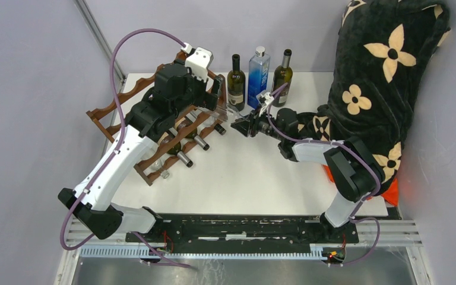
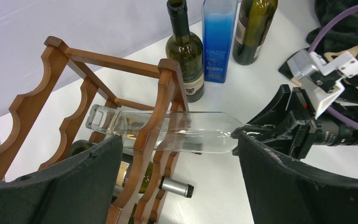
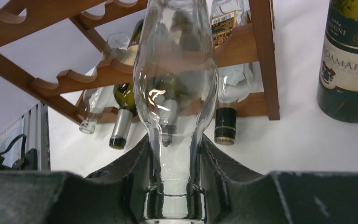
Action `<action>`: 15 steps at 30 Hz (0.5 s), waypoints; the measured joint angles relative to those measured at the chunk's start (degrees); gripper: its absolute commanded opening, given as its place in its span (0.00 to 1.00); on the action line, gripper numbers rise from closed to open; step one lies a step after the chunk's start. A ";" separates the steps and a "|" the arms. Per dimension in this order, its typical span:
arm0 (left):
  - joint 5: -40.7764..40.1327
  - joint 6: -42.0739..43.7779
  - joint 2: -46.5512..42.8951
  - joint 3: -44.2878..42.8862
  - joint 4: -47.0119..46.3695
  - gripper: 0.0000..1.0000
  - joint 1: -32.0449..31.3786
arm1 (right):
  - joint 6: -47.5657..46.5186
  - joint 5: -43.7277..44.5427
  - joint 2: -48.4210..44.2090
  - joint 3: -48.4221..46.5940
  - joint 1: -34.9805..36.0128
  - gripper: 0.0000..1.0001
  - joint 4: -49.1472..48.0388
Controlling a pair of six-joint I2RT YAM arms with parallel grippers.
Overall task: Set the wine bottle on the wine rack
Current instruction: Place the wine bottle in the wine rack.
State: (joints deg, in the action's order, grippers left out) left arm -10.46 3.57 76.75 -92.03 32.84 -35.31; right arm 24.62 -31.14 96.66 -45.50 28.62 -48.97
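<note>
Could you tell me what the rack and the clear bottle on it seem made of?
The wine rack looks like wood, stained reddish-brown and smooth; faint grain shows. The clear bottle is probably glossy glass: see-through, with bright highlights.

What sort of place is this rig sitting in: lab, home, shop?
Probably a lab test cell, not a home. Plain grey partition walls box in a white table, a black mounting rail on metal framing runs along its near edge, and the wine rack looks like a staged prop.
</note>
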 measured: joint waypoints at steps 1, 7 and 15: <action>-0.07 0.37 0.04 -0.02 0.02 0.97 0.02 | 0.35 0.63 1.14 -0.74 0.44 0.00 -0.63; -0.85 0.66 1.05 -0.07 -0.04 0.97 0.59 | 2.62 4.57 8.07 -6.78 2.45 0.00 -3.41; -2.89 0.68 1.55 -0.07 -0.37 0.97 1.36 | 5.05 9.88 16.90 -16.46 4.37 0.00 -5.33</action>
State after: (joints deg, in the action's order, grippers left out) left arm -13.34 4.25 78.30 -92.09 32.47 -33.95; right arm 29.67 -21.26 113.56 -61.95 32.99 -54.30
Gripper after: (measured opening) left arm 0.975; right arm 0.395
